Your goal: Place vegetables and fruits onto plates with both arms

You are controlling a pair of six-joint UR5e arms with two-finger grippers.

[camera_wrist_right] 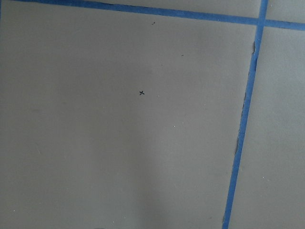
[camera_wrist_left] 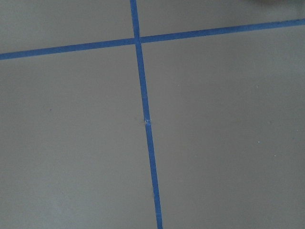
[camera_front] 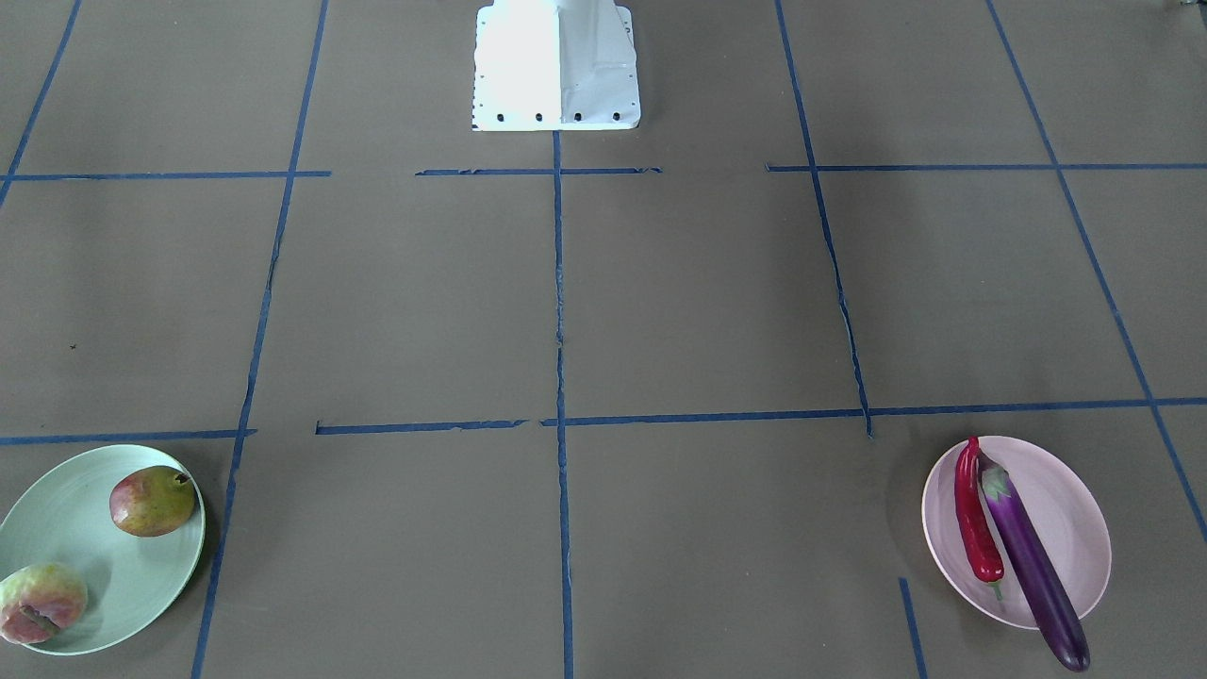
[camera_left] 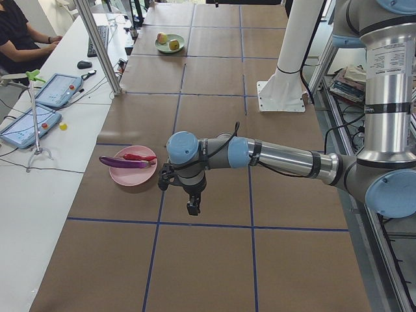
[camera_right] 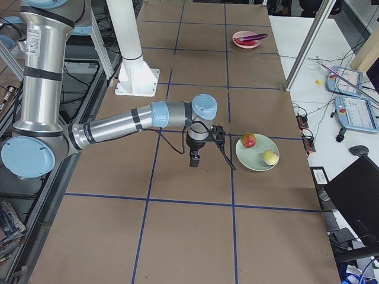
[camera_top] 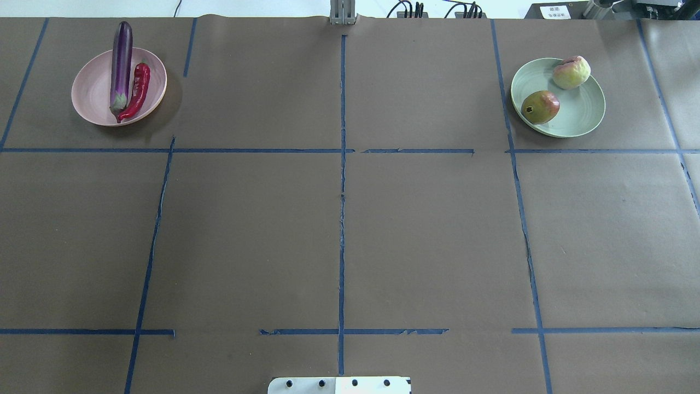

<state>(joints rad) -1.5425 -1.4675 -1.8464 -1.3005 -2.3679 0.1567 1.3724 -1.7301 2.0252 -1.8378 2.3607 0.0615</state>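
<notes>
Left gripper [camera_left: 193, 208] and right gripper [camera_right: 194, 161] hang over bare table [camera_top: 246, 235]; I cannot tell whether their jaws are apart. Near the left one, the pink plate [camera_top: 90, 101] holds eggplant [camera_top: 121, 60] and chili pepper [camera_top: 139, 87], long axes pointing away from the robot. Near the right, peach [camera_top: 571, 72] and mango [camera_top: 540, 107] sit on the green plate [camera_top: 582, 115], so nothing seems left to place.

Small black x [camera_wrist_right: 141, 92] on table paper [camera_wrist_right: 86, 171]

The front view's left edge clips the mint plate [camera_front: 123, 575] and the peach [camera_front: 42, 604]. The left end effector [camera_left: 193, 207] and right end effector [camera_right: 194, 158] are too small to tell their opening.
</notes>
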